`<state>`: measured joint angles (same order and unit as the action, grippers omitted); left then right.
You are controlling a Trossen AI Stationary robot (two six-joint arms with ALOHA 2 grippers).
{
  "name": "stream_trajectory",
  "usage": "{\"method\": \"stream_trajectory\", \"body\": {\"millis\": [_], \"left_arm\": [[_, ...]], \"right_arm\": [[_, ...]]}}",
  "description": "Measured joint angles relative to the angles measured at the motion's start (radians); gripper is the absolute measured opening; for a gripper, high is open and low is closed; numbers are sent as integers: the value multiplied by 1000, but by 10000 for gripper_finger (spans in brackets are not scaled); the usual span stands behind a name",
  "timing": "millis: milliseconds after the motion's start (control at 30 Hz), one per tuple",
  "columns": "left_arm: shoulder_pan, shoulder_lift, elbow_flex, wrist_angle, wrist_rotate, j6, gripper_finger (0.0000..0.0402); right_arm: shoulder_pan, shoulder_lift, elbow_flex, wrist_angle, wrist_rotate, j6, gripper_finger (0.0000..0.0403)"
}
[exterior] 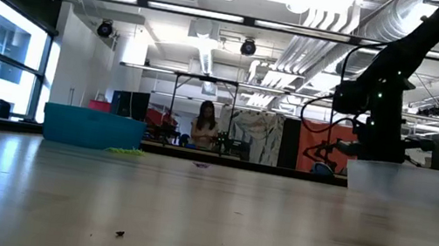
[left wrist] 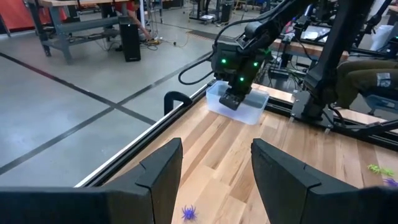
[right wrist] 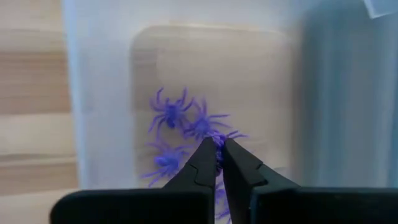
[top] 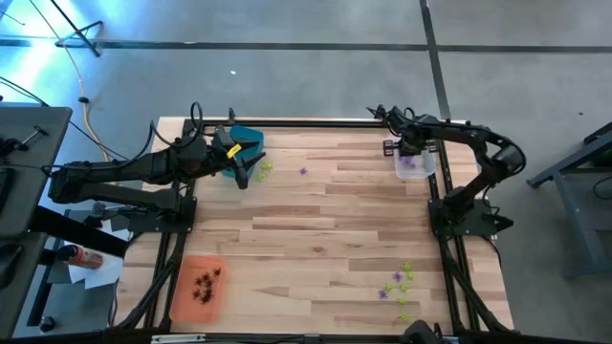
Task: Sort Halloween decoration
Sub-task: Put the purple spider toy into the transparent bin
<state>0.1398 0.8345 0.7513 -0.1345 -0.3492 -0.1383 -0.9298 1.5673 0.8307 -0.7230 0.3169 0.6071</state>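
Note:
The Halloween decoration is tiny spiky spiders. Several purple ones (right wrist: 177, 121) lie in the clear tray (top: 414, 166) at the far right. One purple spider (top: 303, 171) and some lime ones (top: 263, 168) lie beside the teal tray (top: 245, 139). Dark ones (top: 206, 284) sit in the orange tray (top: 184, 298). A mixed lime and purple cluster (top: 402, 282) lies near right. My right gripper (right wrist: 219, 149) points down into the clear tray, shut on a purple spider. My left gripper (left wrist: 216, 163) hovers open by the teal tray, left of the lone purple spider (left wrist: 188, 213). My right gripper pinches a purple spider (right wrist: 219, 144) between its two fingertips, coming from above and pointing down inside the clear tray. Purple shows in the narrow slit between the fingers (right wrist: 205, 163). Whether the spider is clear of the tray floor, I cannot tell.
Black frame rails (top: 316, 121) run along the table's far edge and both sides. The middle of the wooden table (top: 325, 229) is bare planks. A person (exterior: 204, 128) stands far off in the room behind the table.

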Motion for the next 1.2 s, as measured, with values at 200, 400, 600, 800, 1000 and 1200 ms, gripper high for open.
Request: {"method": "stream_trajectory", "body": {"millis": [200, 400, 600, 800, 1000, 1200], "left_arm": [[0, 0, 0, 0, 0, 1, 179], [0, 0, 0, -2, 0, 1, 179], [0, 0, 0, -2, 0, 3, 179], [0, 0, 0, -3, -1, 2, 179], [0, 0, 0, -3, -2, 1, 179], [0, 0, 0, 8, 25, 0, 179]], "right_arm": [[0, -4, 0, -5, -8, -4, 67], [0, -22, 0, -24, -24, -11, 150], [0, -134, 0, -17, -29, 14, 179], [4, -341, 33, 10, -62, 3, 181], [66, -565, 51, 251, -363, -68, 181], [227, -673, 51, 557, -633, -68, 181]]}}
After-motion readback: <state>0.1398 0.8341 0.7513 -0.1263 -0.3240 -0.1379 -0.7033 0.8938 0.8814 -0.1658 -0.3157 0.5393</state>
